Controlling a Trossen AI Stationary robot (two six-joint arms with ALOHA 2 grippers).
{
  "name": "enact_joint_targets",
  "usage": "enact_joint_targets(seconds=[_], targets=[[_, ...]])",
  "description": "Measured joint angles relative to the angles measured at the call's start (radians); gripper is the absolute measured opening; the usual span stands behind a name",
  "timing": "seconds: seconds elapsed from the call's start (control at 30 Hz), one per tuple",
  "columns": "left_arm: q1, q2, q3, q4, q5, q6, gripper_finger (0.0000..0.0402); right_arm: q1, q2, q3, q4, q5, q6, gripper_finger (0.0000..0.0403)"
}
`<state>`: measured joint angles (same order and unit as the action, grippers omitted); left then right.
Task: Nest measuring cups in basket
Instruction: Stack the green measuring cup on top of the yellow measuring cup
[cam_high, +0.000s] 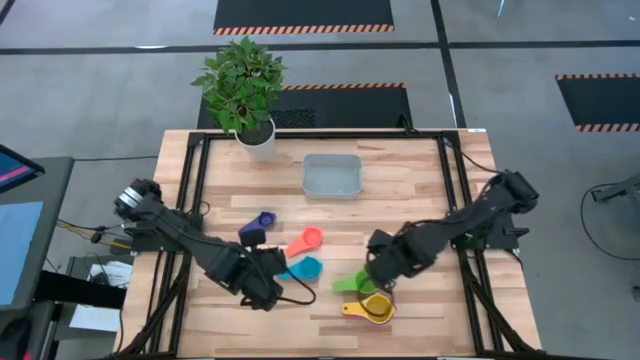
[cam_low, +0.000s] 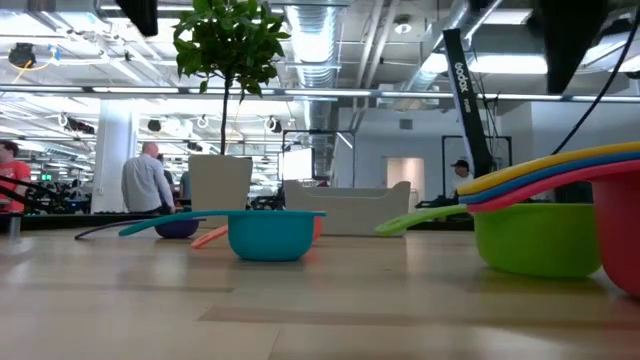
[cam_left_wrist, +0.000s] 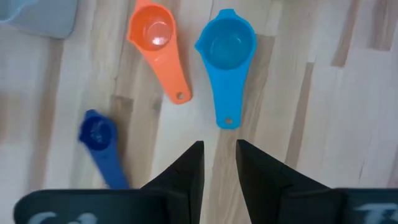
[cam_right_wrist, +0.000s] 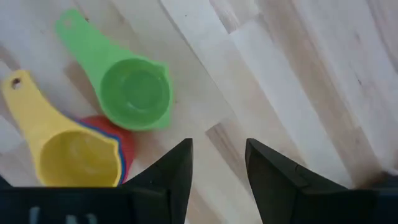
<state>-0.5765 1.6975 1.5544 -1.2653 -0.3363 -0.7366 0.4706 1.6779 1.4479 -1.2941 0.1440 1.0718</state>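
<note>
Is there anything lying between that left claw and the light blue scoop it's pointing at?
No. In the left wrist view, only bare wood lies between the left claw and the light blue scoop, whose handle points toward it.

Potted plant (cam_high: 243, 85) on wooden table (cam_high: 420, 175)

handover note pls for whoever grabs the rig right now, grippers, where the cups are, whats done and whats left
Left gripper: open, empty, over the table just short of the light blue cup's handle.
Right gripper: open, empty, beside the green cup.
Basket: at the table's far middle, no cups in it.
Done: yellow cup sits on top of a stack with red and blue rims showing under it, next to the green cup.
Left: orange cup, light blue, dark blue cup and green still lie loose; nest them, then get the set into the basket.
</note>
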Motion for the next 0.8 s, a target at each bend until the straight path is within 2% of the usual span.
enact_joint_targets(seconds=[0.13, 0.27, 0.57, 0.8], targets=[[-0.006, -0.066, -0.125, 0.113, -0.023, -0.029, 0.0082, -0.054, 0.061, 0.000, 0.077, -0.061, -0.048, 0.0168], [0.003, -0.104, -0.186, 0.166, -0.050, -0.031, 0.0082, -0.075, 0.100, 0.000, 0.154, -0.089, -0.088, 0.0173], [0.011, -0.105, -0.199, 0.177, -0.042, -0.028, 0.0082, -0.071, 0.209, 0.000, 0.184, -0.126, -0.139, 0.0222], [0.011, -0.105, -0.199, 0.184, -0.038, -0.028, 0.0082, -0.073, 0.275, 0.000, 0.218, -0.122, -0.152, 0.0219]])
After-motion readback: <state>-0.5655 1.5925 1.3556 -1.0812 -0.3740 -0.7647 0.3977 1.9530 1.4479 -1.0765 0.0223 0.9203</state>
